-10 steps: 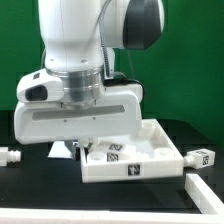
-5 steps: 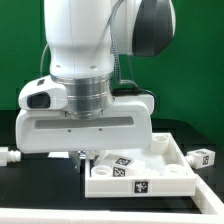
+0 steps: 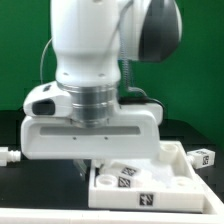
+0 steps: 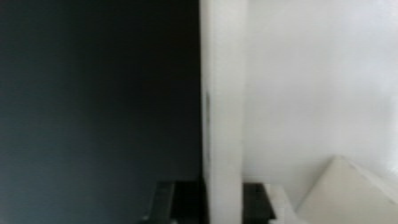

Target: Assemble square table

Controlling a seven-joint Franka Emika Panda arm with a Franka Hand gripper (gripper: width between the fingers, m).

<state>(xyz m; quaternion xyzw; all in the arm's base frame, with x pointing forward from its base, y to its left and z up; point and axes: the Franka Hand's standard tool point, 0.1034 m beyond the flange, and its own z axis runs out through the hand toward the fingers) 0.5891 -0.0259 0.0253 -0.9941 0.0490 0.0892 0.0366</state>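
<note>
**On the black table: gripper clamped on the tabletop's rim**

Exterior view. Low in the frame, toward the exterior view's right, we find the square tabletop (image 3: 165, 197), sockets up, with tags on its front wall and inside. The arm's wide white hand fills the middle. The gripper (image 3: 88, 164) comes down at the panel's edge on the exterior view's left, its fingertips mostly hidden under the hand. One tagged leg (image 3: 203, 157) sits near the panel's corner on the exterior view's right. A small white part (image 3: 7, 157) lies well apart at the left border. We cannot tell whether the panel rests on the table (image 3: 30, 188) or hangs just above it.

Wrist view. Two dark fingers (image 4: 180, 200) stand on either side of a thin white wall, which we take for the tabletop's rim. The jaws are drawn together on it, with no gap showing.

Judgement. We read the step as repositioning the tabletop. To do it well:
- Grip firm, panel level.
- Travel slow, since a hold on one edge lets the panel swing.
- Steer clear of the leg.
- Let go only once the panel lies flat.
</note>
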